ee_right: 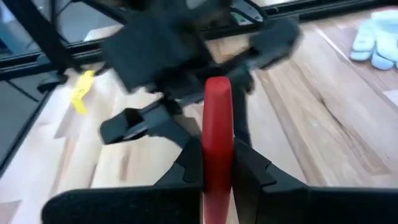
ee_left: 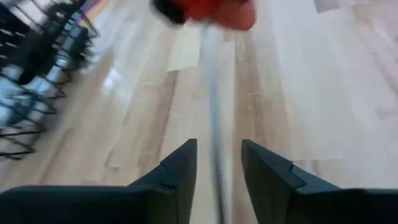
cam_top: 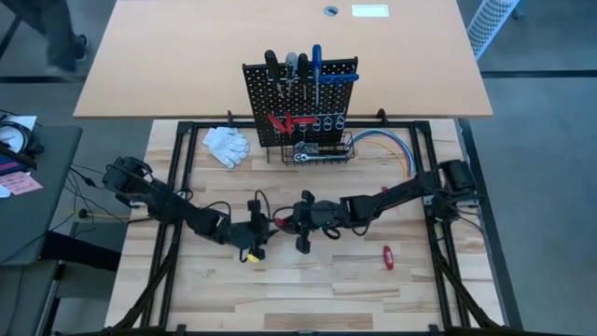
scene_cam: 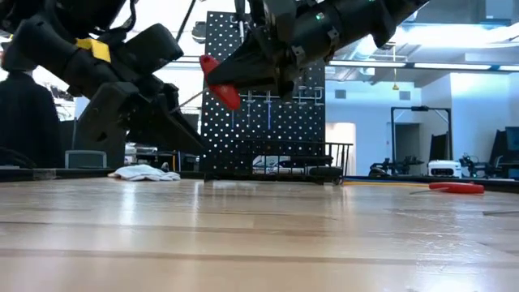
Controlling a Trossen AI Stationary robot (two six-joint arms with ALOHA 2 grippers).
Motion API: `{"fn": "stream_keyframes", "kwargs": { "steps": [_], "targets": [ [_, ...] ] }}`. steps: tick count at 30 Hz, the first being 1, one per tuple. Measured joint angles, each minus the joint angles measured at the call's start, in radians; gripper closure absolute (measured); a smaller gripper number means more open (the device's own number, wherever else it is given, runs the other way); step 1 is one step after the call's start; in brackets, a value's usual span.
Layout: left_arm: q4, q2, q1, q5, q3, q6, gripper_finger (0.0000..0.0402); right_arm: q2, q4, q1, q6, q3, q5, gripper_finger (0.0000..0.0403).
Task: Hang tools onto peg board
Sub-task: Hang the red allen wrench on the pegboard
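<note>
I see both arms meet over middle of wooden tabletop [cam_top: 326, 280]. Right gripper [ee_right: 217, 171] fingers squeeze red handle of short red-handled screwdriver [ee_right: 217, 124], up in air. Left gripper [ee_left: 219, 165] fingers stand apart, thin grey shaft runs between them, not pinched. Upright black holed peg board [cam_top: 300, 98] stands at far side, well apart. Another small red tool [cam_top: 388, 257] lies flat on tabletop near right arm.

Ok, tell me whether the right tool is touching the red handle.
Touching: the right wrist view shows the right tool with both fingers pressed against the red handle.
</note>
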Motion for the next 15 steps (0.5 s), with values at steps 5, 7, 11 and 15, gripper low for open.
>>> {"fn": "stream_keyframes", "kwargs": {
  "steps": [5,7,11,15],
  "targets": [
    [0.007,-0.005,0.019,0.063,0.000,-0.010,0.0346,0.000,-0.012,0.013,-0.028,0.006,0.000,0.0364],
    [0.012,-0.005,0.019,0.064,0.000,-0.006,0.0381,0.000,-0.010,0.013,-0.034,0.008,0.000,0.0364],
    [0.019,-0.005,0.019,0.080,0.000,-0.005,0.0394,0.000,-0.017,0.013,-0.035,0.009,0.000,0.0356],
    [0.036,-0.005,0.019,0.080,0.000,-0.012,0.0400,0.000,-0.035,0.013,-0.052,0.009,-0.002,0.0331]
  ]
}}
